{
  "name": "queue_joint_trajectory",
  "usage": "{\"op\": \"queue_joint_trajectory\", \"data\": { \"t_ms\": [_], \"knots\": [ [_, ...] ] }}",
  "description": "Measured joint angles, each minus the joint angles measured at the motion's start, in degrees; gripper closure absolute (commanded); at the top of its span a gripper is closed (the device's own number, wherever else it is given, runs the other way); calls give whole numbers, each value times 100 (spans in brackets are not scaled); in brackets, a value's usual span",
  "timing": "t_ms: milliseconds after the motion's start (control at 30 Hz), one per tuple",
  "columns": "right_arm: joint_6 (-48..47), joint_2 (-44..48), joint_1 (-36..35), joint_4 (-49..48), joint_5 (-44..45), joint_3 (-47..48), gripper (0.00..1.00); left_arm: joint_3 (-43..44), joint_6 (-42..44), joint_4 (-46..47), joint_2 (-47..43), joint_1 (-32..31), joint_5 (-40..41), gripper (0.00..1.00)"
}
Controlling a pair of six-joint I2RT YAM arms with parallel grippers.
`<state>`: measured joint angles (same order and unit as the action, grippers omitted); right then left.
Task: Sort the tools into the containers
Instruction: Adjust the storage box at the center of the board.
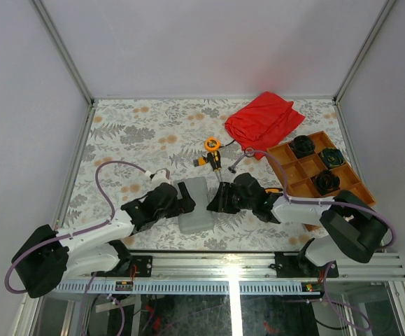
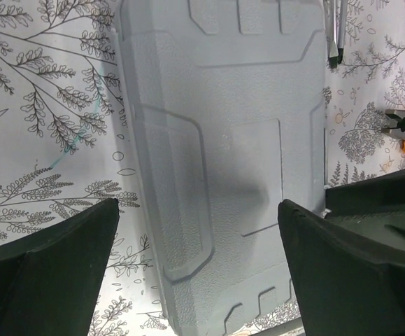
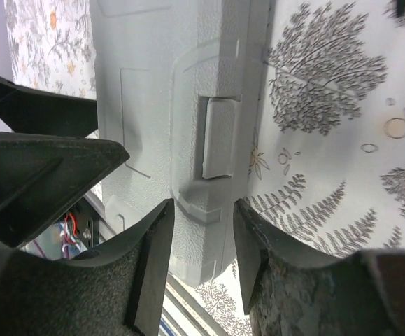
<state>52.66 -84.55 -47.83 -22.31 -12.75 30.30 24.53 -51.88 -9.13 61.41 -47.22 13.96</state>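
Tablecloth [image 1: 139,133] with floral print is covering the whole table. Closed grey case [image 1: 194,196] is lying low centre in the top view. The tools [image 1: 212,159] and tape measure [image 1: 212,144] are sitting just above it, all outside. Left gripper [image 2: 197,206] is hanging spread wide, straddling the case and not pressing it. Right gripper [image 3: 203,210] is sitting partly closed around the latch [image 3: 219,136] edge; pinching or not, cannot tell. Likely risk: fingers slipping off that small latch, or dragging the case toward the near table edge, since nothing is bracing it.
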Motion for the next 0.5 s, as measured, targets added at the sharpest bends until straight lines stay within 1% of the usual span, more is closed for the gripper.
{"op": "queue_joint_trajectory", "data": {
  "t_ms": [100, 200, 333, 500],
  "knots": [
    [-17, 310, 0, 289, 363, 2, 52, 22, 7, 2, 11, 0, 0, 15],
    [-90, 468, 0, 568, 699, 52, 52, 28, 22, 4, 98, 0, 0, 19],
    [-195, 444, 2, 804, 907, 151, 53, 85, 24, 70, 295, 2, -26, 25],
    [-332, 258, 2, 927, 1036, 354, 54, 120, 13, 328, 507, 2, -66, 28]
  ]
}}
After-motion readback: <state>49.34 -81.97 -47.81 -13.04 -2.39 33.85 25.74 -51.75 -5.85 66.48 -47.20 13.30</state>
